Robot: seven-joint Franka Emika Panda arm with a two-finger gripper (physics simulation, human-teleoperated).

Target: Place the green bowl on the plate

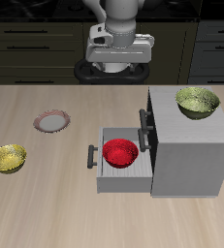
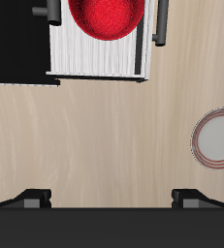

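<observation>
Tool (image 1: pixel 119 60) released, empty, hovering high at the tabletop's back: approach step. Next move calls for reaching the green bowl (image 1: pixel 198 102) atop the cabinet (image 1: pixel 191 155), well apart from the plate (image 1: pixel 51 122).

The green bowl (image 1: pixel 198 102), olive with a glossy mottled inside, sat upright on the cabinet's top near its back edge. The plate (image 1: pixel 51 122) (image 2: pixel 219 139), pale-centred and pink-rimmed, lay flat on the table, well apart.

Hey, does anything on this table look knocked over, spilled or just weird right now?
Nothing is tipped, spilled or broken. The only unusual spots: the green bowl sits upright on top of the grey cabinet, and a red bowl sits in its pulled-out drawer. The plate lies flat and bare.
</observation>
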